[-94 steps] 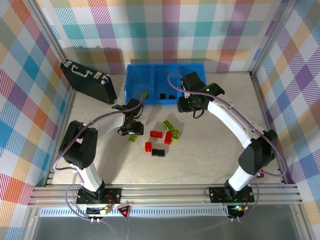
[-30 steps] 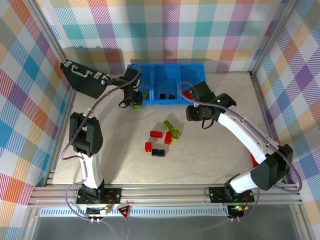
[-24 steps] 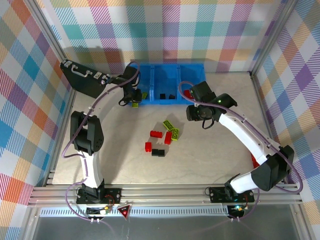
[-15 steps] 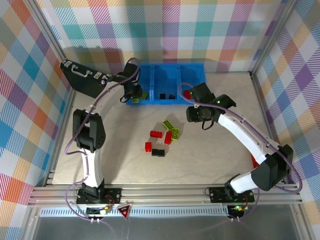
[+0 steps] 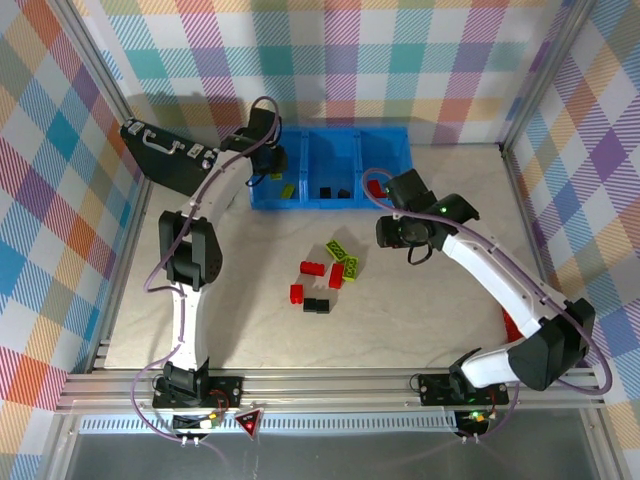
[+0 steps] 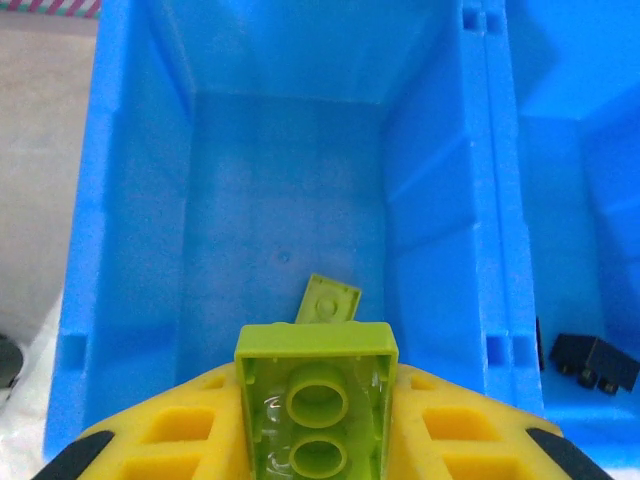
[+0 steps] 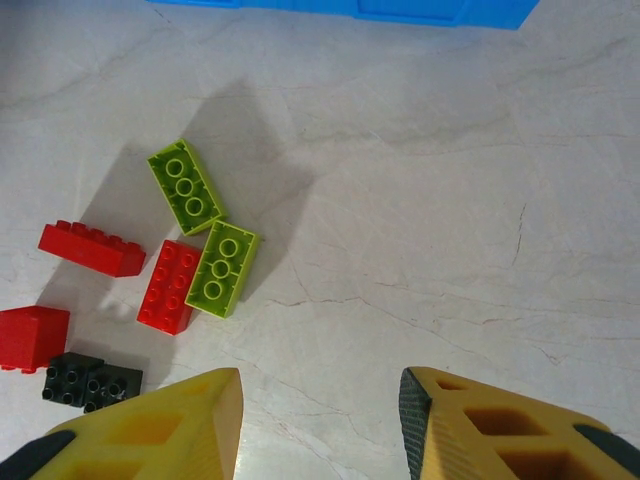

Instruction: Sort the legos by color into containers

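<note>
Since the left claw point(image 6: 316, 432) pinches a lime green brick point(image 6: 316, 352) between its yellow fingers directly over the left compartment point(image 6: 140, 220) of the blue bin point(image 5: 392, 150), the step in hand looks like the drop, and doing it well is mostly a matter of placement. A second green piece point(image 6: 328, 300) lies on that compartment's floor just beyond the held brick, so the colour match is right. The black bricks point(image 6: 592, 361) sit in the next compartment over, past the dividing wall. I judge the claw should part its fingers only while the brick hangs well inside the walls, low enough that it does not bounce over the divider. Meanwhile the right claw point(image 7: 320, 405) hangs spread and empty above the worktop point(image 7: 450, 200), near the loose legos point(image 7: 222, 268) in red, green and black. It should hold clear of the bin until the left arm backs away.
</note>
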Robot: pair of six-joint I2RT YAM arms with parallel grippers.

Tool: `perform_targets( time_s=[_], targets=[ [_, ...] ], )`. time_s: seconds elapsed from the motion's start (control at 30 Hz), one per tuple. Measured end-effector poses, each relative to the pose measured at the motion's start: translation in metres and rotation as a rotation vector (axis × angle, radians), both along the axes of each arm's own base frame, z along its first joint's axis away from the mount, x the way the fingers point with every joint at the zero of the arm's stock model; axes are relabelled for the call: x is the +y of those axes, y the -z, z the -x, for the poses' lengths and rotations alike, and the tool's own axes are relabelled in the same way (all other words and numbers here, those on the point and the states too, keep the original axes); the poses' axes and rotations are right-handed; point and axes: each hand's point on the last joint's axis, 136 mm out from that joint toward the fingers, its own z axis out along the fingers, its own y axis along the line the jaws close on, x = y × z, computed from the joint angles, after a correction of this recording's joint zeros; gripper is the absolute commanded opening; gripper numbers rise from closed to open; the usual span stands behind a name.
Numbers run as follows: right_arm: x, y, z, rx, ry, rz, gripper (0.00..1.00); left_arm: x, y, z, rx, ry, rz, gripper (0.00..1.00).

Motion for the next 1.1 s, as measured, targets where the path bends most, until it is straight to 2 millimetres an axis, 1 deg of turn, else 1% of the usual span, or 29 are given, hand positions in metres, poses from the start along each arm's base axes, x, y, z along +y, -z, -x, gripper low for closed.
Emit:
perform_targets(
  time_s=[0.1, 0.37, 0.47, 0.53, 0.57, 0.67, 0.73, 0.83, 0.93, 1.03, 1.1],
  targets=[
    [-0.001, -0.004, 0.004, -0.002, -0.003, -0.007, 0.47, -0.002, 0.005, -0.009, -0.012, -0.005, 0.012, 0.31],
    [-0.007, -0.009, 0.013, 0.006, -0.004, -0.003, 0.47, -0.007, 0.030, -0.024, -0.001, -0.023, 0.031, 0.33],
    [-0.009, -0.010, 0.015, 0.006, -0.004, -0.003, 0.48, -0.011, 0.044, -0.029, 0.012, -0.022, 0.043, 0.38],
    [-0.009, -0.010, 0.016, 0.010, -0.004, 0.000, 0.48, -0.013, 0.054, -0.029, 0.032, -0.023, 0.055, 0.42],
    [-0.010, -0.009, 0.017, 0.013, -0.003, 0.002, 0.48, -0.014, 0.058, -0.029, 0.039, -0.022, 0.057, 0.43],
    [-0.010, -0.009, 0.018, 0.016, -0.004, 0.004, 0.48, -0.015, 0.061, -0.028, 0.052, -0.021, 0.064, 0.46],
    [-0.010, -0.009, 0.018, 0.017, -0.004, 0.003, 0.48, -0.016, 0.059, -0.027, 0.046, -0.018, 0.068, 0.48],
    [-0.008, -0.009, 0.018, 0.019, -0.010, -0.008, 0.47, -0.014, 0.058, -0.019, 0.059, -0.015, 0.068, 0.48],
    [-0.003, -0.007, 0.018, 0.026, -0.021, -0.031, 0.47, -0.010, 0.055, 0.001, 0.087, -0.009, 0.070, 0.48],
    [0.004, 0.002, 0.019, 0.050, -0.030, -0.060, 0.46, -0.009, 0.039, 0.021, 0.085, 0.006, 0.091, 0.48],
    [0.010, 0.013, 0.019, 0.078, -0.031, -0.074, 0.46, -0.008, 0.021, 0.038, 0.067, 0.021, 0.115, 0.48]
  ],
)
